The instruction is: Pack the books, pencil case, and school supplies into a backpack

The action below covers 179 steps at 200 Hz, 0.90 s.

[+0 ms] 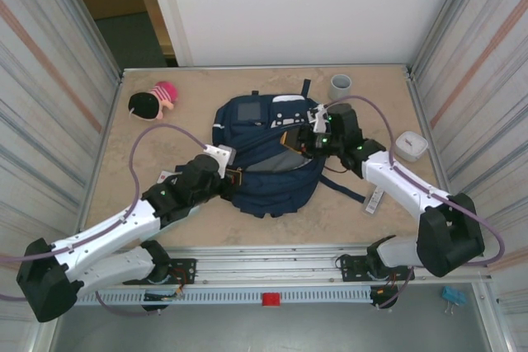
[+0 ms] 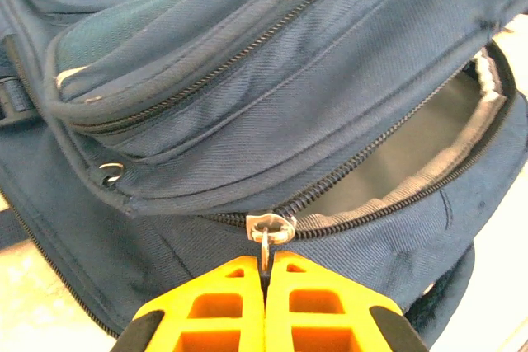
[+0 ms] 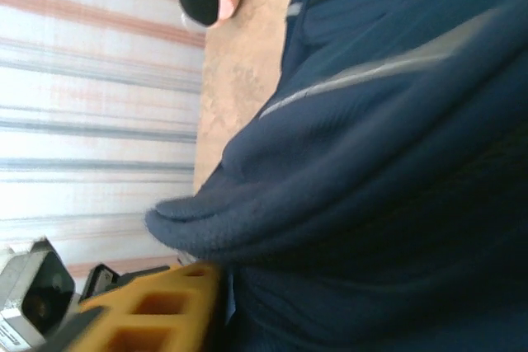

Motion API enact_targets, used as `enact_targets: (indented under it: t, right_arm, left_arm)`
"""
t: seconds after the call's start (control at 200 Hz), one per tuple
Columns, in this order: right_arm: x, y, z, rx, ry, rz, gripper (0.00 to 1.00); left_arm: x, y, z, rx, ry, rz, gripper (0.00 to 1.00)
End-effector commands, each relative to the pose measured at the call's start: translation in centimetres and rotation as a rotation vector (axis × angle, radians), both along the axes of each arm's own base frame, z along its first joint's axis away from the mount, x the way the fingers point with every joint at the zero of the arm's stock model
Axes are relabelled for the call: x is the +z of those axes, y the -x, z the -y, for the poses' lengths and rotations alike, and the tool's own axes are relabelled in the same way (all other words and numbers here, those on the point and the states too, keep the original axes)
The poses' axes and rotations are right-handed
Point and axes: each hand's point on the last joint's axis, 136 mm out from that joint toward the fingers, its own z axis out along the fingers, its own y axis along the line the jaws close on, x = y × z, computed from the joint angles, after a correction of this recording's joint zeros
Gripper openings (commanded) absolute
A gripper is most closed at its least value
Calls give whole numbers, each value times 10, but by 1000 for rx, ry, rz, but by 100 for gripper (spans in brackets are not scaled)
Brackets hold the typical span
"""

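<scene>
Yellow left jaws clamp the zipper pull (image 2: 266, 235) on the half-open navy backpack (image 2: 247, 105); right jaws' state unclear.

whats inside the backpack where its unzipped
Through the unzipped gap of the backpack, pale grey lining is visible. The navy flap covers the rest of the interior, so any contents there cannot be seen.

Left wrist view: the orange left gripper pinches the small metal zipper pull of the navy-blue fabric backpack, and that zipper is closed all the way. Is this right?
No. The left gripper does pinch the metal zipper pull of the navy-blue fabric backpack, but the left wrist view shows that zipper open past the pull.
</scene>
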Motion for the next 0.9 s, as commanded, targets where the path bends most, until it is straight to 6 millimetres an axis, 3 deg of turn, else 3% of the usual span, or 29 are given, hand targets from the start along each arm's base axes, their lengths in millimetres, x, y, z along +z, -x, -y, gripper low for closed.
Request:
enact_targets:
  t: [0.0, 0.055, 0.135, 0.301, 0.361, 0.456, 0.561, 0.712, 0.797, 0.852, 0.892]
  right_arm:
    - [9, 2, 2, 24, 36, 32, 59]
    - [9, 6, -13, 25, -7, 40, 67]
    - [6, 11, -36, 28, -51, 41, 69]
    - [-4, 15, -68, -5, -47, 58, 67]
    - [-5, 13, -70, -22, -41, 67, 59]
    - [-4, 16, -68, -5, -19, 79, 30]
    - [2, 25, -60, 86, 16, 95, 16]
    - [10, 34, -35, 195, 21, 66, 12]
    - [16, 31, -15, 197, 12, 56, 12]
    - [19, 24, -2, 161, 10, 53, 16]
    - [21, 20, 4, 131, 10, 53, 26]
  left_arm:
    - [8, 1, 14, -78, 41, 45, 0]
    - [12, -1, 21, -98, 58, 53, 0]
    - [18, -4, 27, -112, 74, 67, 0]
    - [24, -4, 34, -141, 96, 78, 0]
    - [23, -5, 33, -133, 91, 75, 0]
    - [17, -9, 21, -71, 50, 64, 0]
    - [3, -14, -1, 16, -7, 32, 0]
    - [-15, -18, -31, 97, 6, -33, 0]
    - [-18, -17, -36, 95, 6, -19, 0]
    - [-17, -16, -34, 77, 13, -7, 0]
    - [-16, -15, -31, 60, 28, -4, 0]
